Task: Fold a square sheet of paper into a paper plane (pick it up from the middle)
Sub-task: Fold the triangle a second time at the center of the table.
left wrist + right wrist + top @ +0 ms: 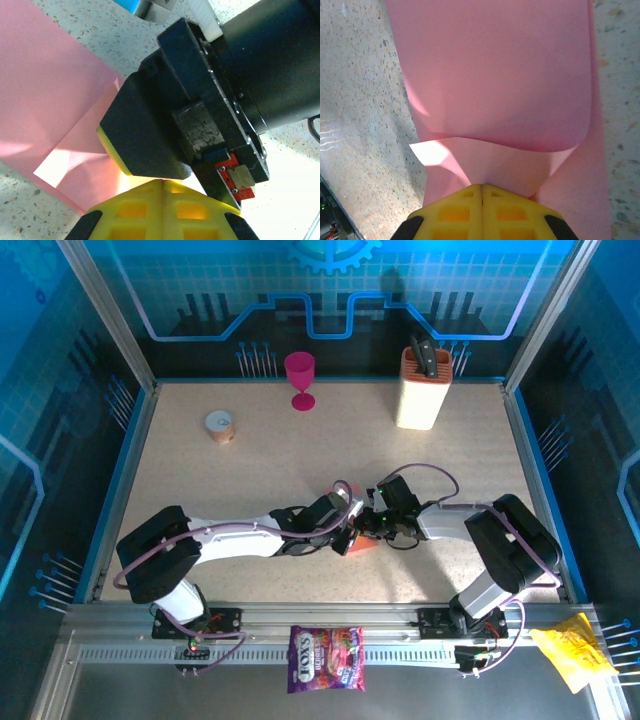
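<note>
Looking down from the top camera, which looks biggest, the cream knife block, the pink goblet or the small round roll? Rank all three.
1. knife block
2. goblet
3. roll
All three stand towards the back, so nearness hardly skews this.

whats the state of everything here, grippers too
square sheet of paper: partly folded over, on the table
right gripper: shut on its raised flap
left gripper: shut, beside the right gripper
goblet: upright
knife block: upright, knives in
tape roll: lying flat
candy bag: flat
yellow wrapper: crumpled
</note>
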Motion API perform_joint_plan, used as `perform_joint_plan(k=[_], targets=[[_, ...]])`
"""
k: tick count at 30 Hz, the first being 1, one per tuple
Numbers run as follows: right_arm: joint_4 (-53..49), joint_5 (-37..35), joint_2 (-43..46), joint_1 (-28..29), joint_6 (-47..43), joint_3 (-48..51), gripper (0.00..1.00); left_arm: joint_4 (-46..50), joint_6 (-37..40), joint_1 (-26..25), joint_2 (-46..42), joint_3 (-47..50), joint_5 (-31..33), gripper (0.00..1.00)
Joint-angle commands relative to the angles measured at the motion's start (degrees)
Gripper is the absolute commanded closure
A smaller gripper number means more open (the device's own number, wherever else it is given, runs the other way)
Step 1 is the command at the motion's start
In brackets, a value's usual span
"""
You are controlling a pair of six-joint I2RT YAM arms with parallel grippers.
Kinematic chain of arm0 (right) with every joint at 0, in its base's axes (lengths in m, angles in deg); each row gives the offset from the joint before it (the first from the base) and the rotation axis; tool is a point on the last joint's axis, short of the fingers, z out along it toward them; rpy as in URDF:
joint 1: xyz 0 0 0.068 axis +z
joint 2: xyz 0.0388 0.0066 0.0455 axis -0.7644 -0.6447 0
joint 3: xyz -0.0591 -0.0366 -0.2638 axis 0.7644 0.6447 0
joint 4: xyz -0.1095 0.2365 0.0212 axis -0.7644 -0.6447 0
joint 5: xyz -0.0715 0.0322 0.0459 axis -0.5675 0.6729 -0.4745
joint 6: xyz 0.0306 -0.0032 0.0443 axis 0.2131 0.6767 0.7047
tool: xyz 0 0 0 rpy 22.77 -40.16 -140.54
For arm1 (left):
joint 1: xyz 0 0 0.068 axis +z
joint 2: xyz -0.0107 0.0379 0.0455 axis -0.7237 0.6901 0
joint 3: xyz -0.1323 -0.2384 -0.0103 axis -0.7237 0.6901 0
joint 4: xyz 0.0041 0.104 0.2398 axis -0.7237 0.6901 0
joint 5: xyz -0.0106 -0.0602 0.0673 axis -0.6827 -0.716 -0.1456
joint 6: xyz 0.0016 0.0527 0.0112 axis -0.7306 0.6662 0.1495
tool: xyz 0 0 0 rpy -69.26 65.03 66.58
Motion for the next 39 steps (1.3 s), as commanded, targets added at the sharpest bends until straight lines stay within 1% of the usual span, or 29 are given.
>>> perform_joint_plan(k=[1,10,14,18,35,39], targets=[[-4.85,-3.07,-2.38,0.33,0.39,2.03,1.0,-1.44,-1.4,-1.06,2.61,1.23,-2.39,1.0],[-4.92,-2.98,-2.46,0.33,0.34,1.95,1.0,-4.0,-2.01,-1.02,5.65,2.51,-0.89,1.0],[-5.2,-3.04,-2.42,0.33,0.34,1.9,1.0,-6.96,-4.18,-1.04,4.86,5.47,1.11,1.0],[-5.19,-3.14,-2.4,0.33,0.28,2.03,1.0,-8.57,-5.25,-1.0,4.18,6.95,1.3,1.0],[-5.19,-3.34,-2.66,0.42,0.46,2.3,1.0,-6.86,-2.54,-1.0,6.83,3.63,0.63,1.0],[-5.36,-3.42,-2.42,0.38,0.47,2.43,1.0,-6.3,-2.44,-0.97,7.25,4.36,0.82,1.0]])
